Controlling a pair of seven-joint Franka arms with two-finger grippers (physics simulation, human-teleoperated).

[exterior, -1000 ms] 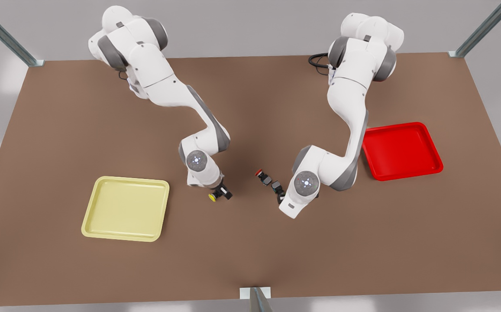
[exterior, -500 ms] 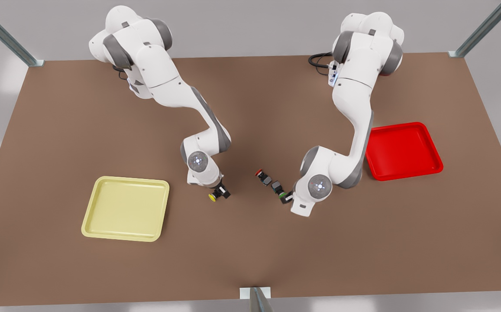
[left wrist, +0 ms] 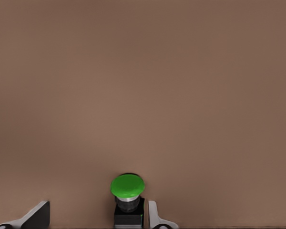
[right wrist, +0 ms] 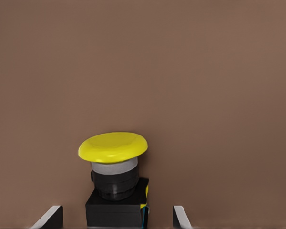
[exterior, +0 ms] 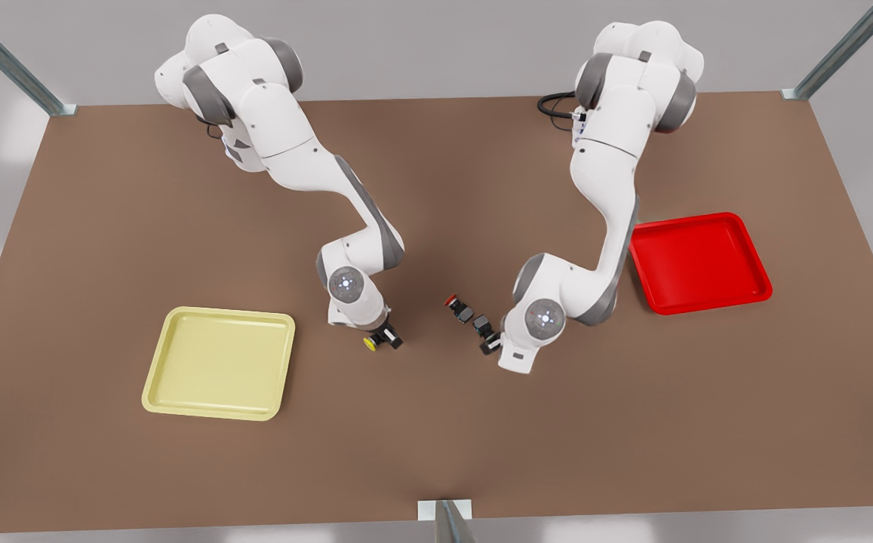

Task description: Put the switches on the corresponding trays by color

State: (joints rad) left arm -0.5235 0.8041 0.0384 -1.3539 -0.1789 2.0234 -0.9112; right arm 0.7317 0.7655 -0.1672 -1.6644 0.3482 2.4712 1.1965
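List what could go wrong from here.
The left hand brackets the green switch, but there are only a yellow tray and a red tray: it may land on a wrong colour. It sits off-centre between open fingers; closing may shove it toward the red switch. The right hand straddles the yellow switch.

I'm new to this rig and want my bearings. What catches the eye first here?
Two white arms bend toward mid-table, each over a tiny switch: the right gripper straddles the yellow switch, the left gripper the green switch. A pale yellow tray and a red tray lie at opposite sides, nothing in them.
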